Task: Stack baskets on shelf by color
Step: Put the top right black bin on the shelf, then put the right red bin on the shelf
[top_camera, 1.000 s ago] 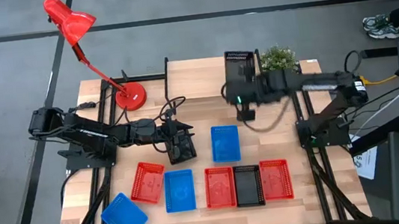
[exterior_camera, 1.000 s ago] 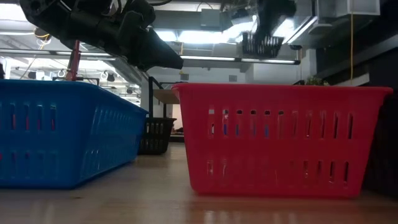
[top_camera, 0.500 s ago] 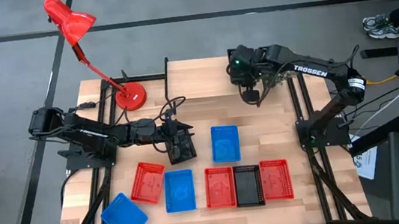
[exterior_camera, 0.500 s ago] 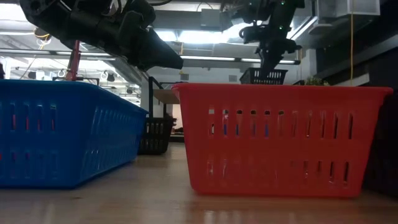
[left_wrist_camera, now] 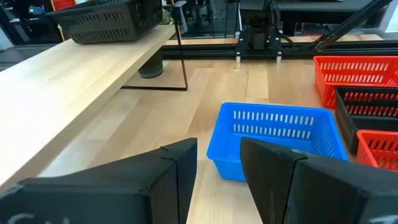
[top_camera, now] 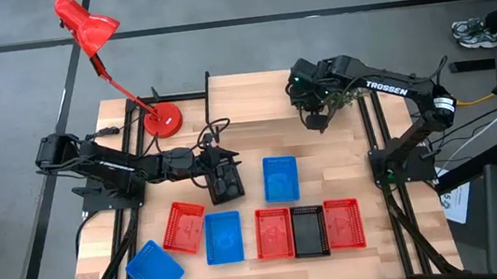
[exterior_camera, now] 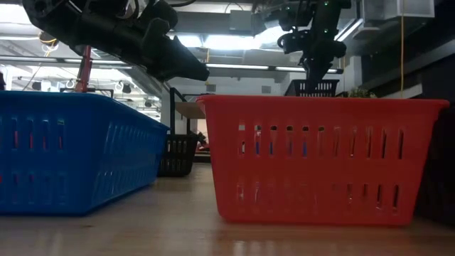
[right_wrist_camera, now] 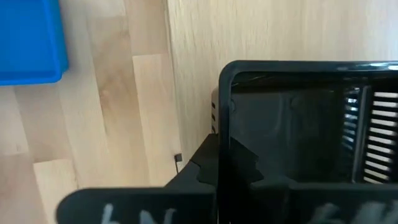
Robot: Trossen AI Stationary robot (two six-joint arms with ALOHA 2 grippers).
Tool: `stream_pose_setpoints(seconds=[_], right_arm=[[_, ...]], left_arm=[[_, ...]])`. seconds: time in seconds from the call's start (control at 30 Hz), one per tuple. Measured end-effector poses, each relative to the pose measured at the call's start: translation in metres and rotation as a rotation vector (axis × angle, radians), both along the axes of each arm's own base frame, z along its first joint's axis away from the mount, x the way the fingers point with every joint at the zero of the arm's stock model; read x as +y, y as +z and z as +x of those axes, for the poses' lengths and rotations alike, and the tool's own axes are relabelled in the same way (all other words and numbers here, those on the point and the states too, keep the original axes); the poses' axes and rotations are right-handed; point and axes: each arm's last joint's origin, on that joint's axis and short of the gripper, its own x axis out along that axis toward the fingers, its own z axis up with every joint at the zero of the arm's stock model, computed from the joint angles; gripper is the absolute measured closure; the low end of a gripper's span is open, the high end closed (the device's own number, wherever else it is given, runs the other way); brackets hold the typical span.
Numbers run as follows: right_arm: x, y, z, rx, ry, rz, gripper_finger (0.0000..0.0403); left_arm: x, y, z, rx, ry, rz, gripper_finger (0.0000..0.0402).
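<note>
Since a second ago the right gripper [top_camera: 316, 119] has swung its black basket [right_wrist_camera: 298, 124] in over the shelf [top_camera: 253, 97], near the right end; placing looks imminent. Jaws closed on its rim. Long axis unclear. Left gripper [top_camera: 225, 182] hangs empty, part open, above the desk [top_camera: 255, 195].

Beside the light wood shelf [top_camera: 244, 100], slotted baskets are seen in blue [top_camera: 280, 178], red [top_camera: 274, 232] and black [top_camera: 309, 231]; a red lamp [top_camera: 87, 24] is seen.
</note>
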Motion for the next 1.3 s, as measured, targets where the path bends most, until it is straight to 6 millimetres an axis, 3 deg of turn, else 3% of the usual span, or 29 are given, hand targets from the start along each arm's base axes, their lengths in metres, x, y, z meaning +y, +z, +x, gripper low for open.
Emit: stream_pose_setpoints(seconds=[0.53, 0.83, 1.07, 1.17, 1.3], right_arm=[[0.001, 0.001, -0.001, 0.014, -0.007, 0.008, 0.0304], [0.009, 0.033, -0.007, 0.009, -0.096, 0.029, 0.0296], [0.036, 0.052, -0.012, 0.002, -0.301, 0.266, 0.0296], [0.057, 0.048, -0.015, 0.039, -0.395, 0.376, 0.0296], [0.094, 0.032, -0.017, 0.12, -0.359, 0.441, 0.0296]], left_arm=[[0.0, 0.0, 0.0, 0.0, -0.002, -0.001, 0.0285], [0.0, 0.0, 0.0, -0.001, -0.003, -0.002, 0.0285], [0.0, 0.0, 0.0, -0.001, -0.003, -0.003, 0.0285], [0.0, 0.0, 0.0, -0.001, -0.003, -0.003, 0.0285], [0.0, 0.0, 0.0, -0.001, -0.003, -0.003, 0.0285]])
